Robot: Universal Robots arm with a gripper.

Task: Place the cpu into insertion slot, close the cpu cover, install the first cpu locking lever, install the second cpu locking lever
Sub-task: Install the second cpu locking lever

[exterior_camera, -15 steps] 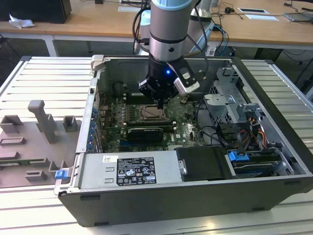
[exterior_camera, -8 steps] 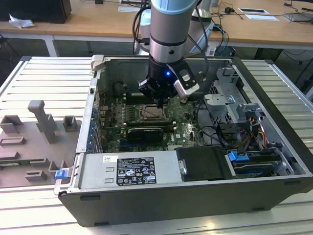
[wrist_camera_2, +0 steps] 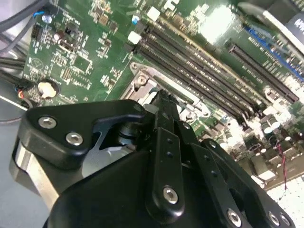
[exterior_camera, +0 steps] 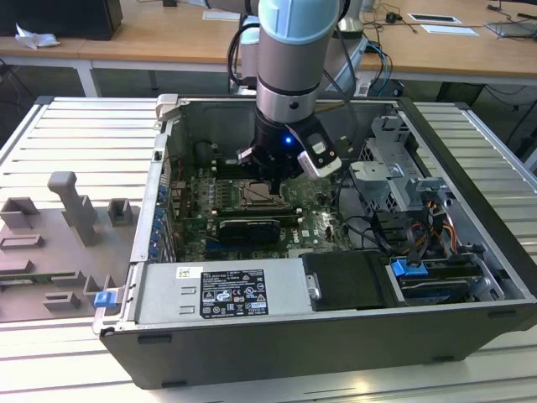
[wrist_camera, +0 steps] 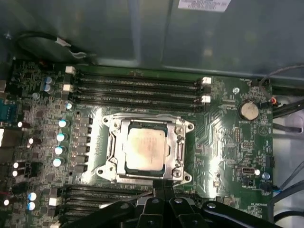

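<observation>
The cpu (wrist_camera: 146, 149), with its pale metal top, lies flat in the insertion slot (wrist_camera: 121, 167) on the green motherboard. Around it the silvery cpu cover (wrist_camera: 179, 142) lies down flat, and the chip shows through its window. In the first wrist view my gripper (wrist_camera: 164, 188) sits at one edge of the socket, fingers together, with a thin metal wire (wrist_camera: 135, 195) running up to them. In the second wrist view my gripper (wrist_camera_2: 164, 99) has its tips at a metal corner of the cover (wrist_camera_2: 142, 84). From the exterior view my gripper (exterior_camera: 270, 178) hangs inside the open case just over the cpu (exterior_camera: 258, 196).
Long memory slots (wrist_camera: 137, 85) flank the socket on two sides. A black expansion card (exterior_camera: 249, 228) lies in front of it, then the power supply (exterior_camera: 218, 294). A drive cage (exterior_camera: 394, 180) and cables (exterior_camera: 369, 227) crowd the exterior view's right. A grey fixture (exterior_camera: 67, 218) stands outside the case.
</observation>
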